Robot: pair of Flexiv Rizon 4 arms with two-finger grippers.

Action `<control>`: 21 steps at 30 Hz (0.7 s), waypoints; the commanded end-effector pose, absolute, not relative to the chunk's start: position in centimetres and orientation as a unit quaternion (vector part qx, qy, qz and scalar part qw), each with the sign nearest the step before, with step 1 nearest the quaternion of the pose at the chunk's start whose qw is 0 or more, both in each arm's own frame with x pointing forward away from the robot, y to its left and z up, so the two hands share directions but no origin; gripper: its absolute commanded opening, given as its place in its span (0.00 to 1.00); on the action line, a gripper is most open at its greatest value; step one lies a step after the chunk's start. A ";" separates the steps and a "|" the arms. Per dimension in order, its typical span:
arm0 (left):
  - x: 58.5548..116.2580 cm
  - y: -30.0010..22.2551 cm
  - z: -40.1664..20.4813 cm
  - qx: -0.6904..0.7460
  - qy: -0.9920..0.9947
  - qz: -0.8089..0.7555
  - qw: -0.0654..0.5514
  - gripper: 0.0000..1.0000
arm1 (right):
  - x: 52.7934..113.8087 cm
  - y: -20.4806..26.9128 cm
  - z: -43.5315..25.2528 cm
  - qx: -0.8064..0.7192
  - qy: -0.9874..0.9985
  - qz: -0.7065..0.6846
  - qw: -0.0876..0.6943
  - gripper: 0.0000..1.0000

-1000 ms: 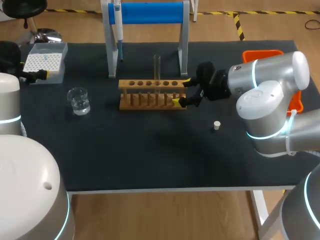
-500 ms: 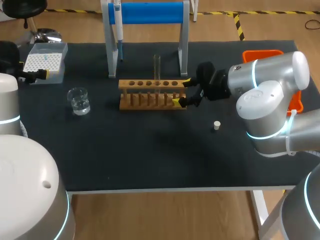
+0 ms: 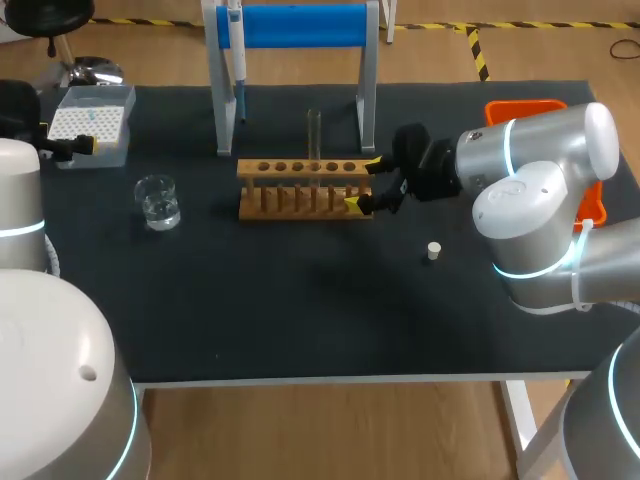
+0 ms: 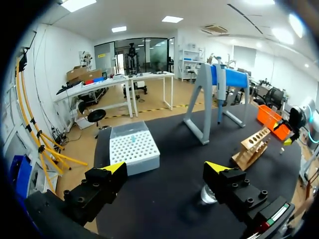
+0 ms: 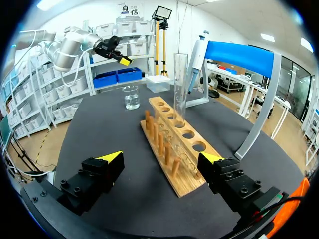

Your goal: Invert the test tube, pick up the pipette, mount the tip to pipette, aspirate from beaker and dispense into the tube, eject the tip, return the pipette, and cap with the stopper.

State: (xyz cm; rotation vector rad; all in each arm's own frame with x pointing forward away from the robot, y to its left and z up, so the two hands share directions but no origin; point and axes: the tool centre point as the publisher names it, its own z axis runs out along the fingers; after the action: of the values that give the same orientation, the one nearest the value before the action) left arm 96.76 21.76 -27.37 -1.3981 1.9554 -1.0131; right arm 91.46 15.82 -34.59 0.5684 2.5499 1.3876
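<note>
Hovering wide-open around rack [image 3: 300, 168] end, right jaws are risking bumping it, toppling test tube [image 3: 314, 135]; left jaws gaping too.

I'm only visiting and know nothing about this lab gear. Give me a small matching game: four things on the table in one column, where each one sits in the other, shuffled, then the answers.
Things
1. test tube
2. pipette
3. beaker
4. stopper

Places
A. alone on the bare black table, to the right of the rack
B. hanging on the blue stand
C. upright in the wooden rack
D. on the table in front of the tip box, to the left of the rack

Pairs: 1-C, 2-B, 3-D, 4-A
</note>
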 end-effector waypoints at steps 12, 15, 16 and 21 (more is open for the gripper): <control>103.7 22.0 -30.8 -0.542 0.717 -0.336 0.282 1.00 | 91.5 15.7 -34.6 0.191 0.858 0.468 0.091 1.00; 104.8 22.2 -31.2 -0.546 0.717 -0.329 0.283 1.00 | 91.5 15.7 -34.6 0.191 0.858 0.468 0.091 1.00; 105.1 22.2 -31.3 -0.550 0.714 -0.327 0.284 1.00 | 91.5 15.7 -34.6 0.191 0.858 0.468 0.091 1.00; 106.6 22.5 -32.0 -0.558 0.713 -0.314 0.285 1.00 | 91.5 15.7 -34.6 0.191 0.858 0.468 0.091 1.00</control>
State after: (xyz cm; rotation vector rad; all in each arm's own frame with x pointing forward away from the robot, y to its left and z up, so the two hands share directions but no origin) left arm 104.45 22.98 -30.84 -1.4794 1.9042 -0.8640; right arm 91.46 15.82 -34.59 0.5684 2.5498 1.3876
